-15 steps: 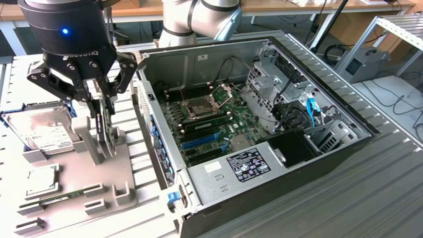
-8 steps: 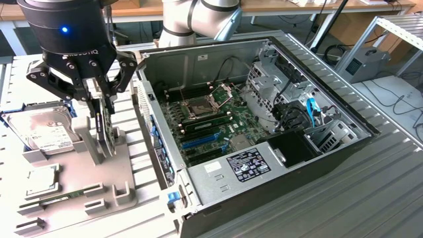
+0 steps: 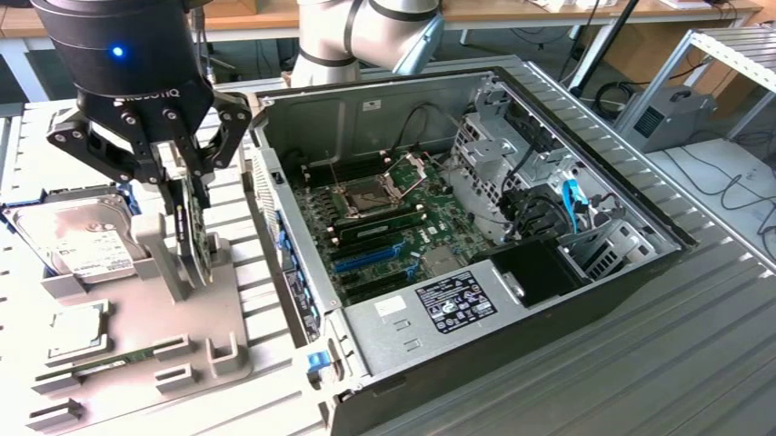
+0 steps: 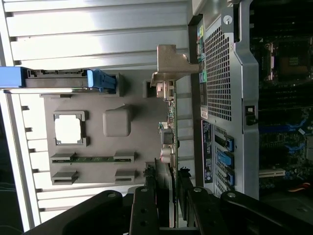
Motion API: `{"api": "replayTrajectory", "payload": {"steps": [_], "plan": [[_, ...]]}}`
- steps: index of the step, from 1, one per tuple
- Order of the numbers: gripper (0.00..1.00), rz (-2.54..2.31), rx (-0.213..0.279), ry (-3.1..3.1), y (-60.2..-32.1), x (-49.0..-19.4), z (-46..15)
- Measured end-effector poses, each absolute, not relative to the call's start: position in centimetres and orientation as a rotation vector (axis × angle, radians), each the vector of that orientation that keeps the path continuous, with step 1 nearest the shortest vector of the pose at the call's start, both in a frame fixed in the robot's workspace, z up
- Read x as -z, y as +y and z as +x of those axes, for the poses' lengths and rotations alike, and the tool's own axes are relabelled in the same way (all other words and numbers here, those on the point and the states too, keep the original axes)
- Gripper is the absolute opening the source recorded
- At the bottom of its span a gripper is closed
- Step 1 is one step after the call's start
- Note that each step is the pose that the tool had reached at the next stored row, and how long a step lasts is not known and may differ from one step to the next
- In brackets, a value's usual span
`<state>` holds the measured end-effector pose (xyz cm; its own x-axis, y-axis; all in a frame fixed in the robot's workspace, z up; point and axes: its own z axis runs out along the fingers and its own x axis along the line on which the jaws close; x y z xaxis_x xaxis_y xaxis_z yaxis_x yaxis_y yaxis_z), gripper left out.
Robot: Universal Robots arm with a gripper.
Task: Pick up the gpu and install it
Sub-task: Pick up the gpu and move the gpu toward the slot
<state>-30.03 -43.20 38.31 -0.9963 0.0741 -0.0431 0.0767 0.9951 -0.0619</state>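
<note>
The pincer hung over the grey parts tray, which lay on the ribbed metal tabletop toward its edge at the exterior view's left. The gpu hung in the pincer's grip above that tray, thin and dark, with its lower edge clear of the holder on the tray.

The pincer stood partly open, with one black finger on each side of the card's upper part, so the card ran up between them. In the wrist view the fingers lay close along both faces of the card, and held it clamped between them. The card's grey metal end bracket stuck out at the end far from the fingers, just beside the perforated side wall of the computer case.

On the same tray, a silver hard drive with a white label leaned in its cradle at the side nearer the tabletop's edge. A square processor chip lay flat in a pocket toward the tray's near corner, and a narrow green memory stick lay just in front of it.

The open computer case lay on its side in the middle of the tabletop, just beside the tray. Its motherboard faced up, showing blue slots and a bare processor socket.
</note>
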Motion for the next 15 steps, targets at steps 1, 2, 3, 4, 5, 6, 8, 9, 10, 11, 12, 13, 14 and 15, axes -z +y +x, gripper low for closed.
{"api": "replayTrajectory", "payload": {"steps": [1,2,3,4,5,6,8,9,10,11,12,13,14,15], "plan": [[0.29,0.117,0.099,3.097,-43.2,-38.34,-30.03],[0.29,0.117,0.099,3.097,-43.2,-38.35,-30.03],[0.29,0.117,0.099,3.097,-43.2,-38.37,-30.03],[0.29,0.117,0.099,3.097,-43.2,-38.39,-30.03],[0.29,0.117,0.099,3.097,-43.2,-38.41,-30.03],[0.29,0.117,0.099,3.097,-43.19,-38.42,-30.03],[0.29,0.117,0.099,3.097,-43.19,-38.45,-30.03],[0.29,0.117,0.099,3.097,-43.19,-38.47,-30.03],[0.29,0.117,0.1,3.097,-43.19,-38.48,-30.03],[0.29,0.117,0.1,3.097,-43.19,-38.5,-30.03],[0.29,0.117,0.1,3.097,-43.19,-38.51,-30.03],[0.29,0.117,0.1,3.097,-43.19,-38.53,-30.03],[0.29,0.117,0.1,3.097,-43.19,-38.55,-30.03],[0.29,0.117,0.1,3.097,-43.18,-38.56,-30.03]]}}
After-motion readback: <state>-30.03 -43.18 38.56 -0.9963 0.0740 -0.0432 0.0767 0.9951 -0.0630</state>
